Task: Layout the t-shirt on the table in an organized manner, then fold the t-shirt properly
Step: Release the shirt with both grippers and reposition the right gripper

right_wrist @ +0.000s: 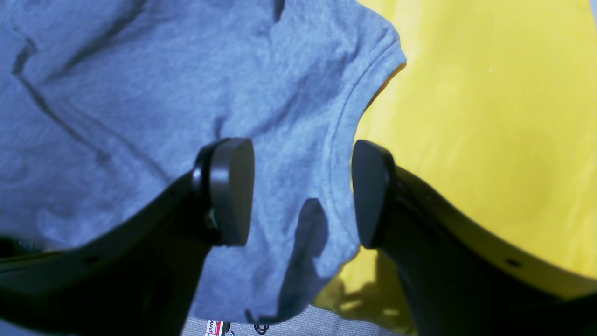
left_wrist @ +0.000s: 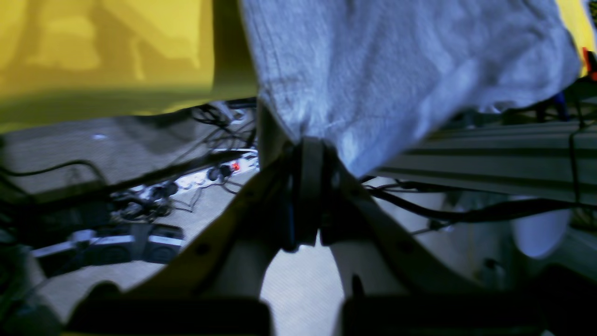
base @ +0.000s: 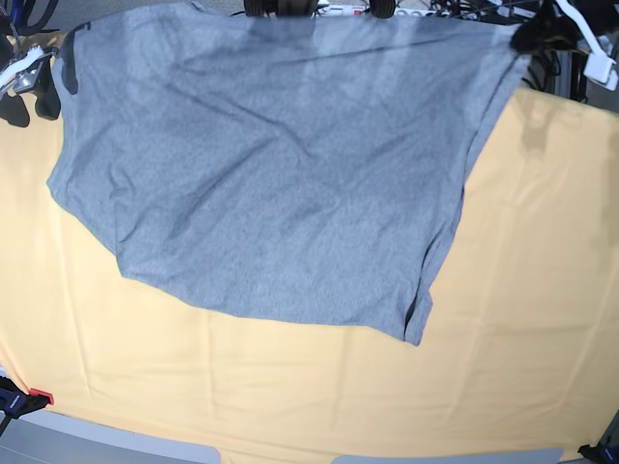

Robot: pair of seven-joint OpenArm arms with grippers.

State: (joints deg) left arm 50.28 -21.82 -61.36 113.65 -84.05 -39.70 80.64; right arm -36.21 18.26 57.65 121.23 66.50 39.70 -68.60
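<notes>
Nearest the lens in the right wrist view, the right gripper [right_wrist: 303, 191] stands released, its two dark pads [right_wrist: 231, 191] spread apart above a hemmed edge of the t-shirt [right_wrist: 140, 93], holding nothing. Grey fabric fills the left and centre of that frame; bare yellow table [right_wrist: 489, 116] fills the right.

Left wrist view: the left gripper [left_wrist: 310, 158] is clenched on a bunched corner of the t-shirt [left_wrist: 396, 70], which fans upward to the upper right. Yellow table cloth [left_wrist: 93, 56] occupies the upper left, ending in an edge beyond which cables and floor show.

Base view: the t-shirt [base: 271, 174] lies spread over the upper part of the table [base: 290, 396], its plain grey side visible, wrinkled, one hem running diagonally to a point at lower centre. The left gripper [base: 537, 37] grips the upper right corner at the far table edge; the right gripper [base: 29, 82] sits at the upper left edge. Bare table spans the whole lower frame and right side.
</notes>
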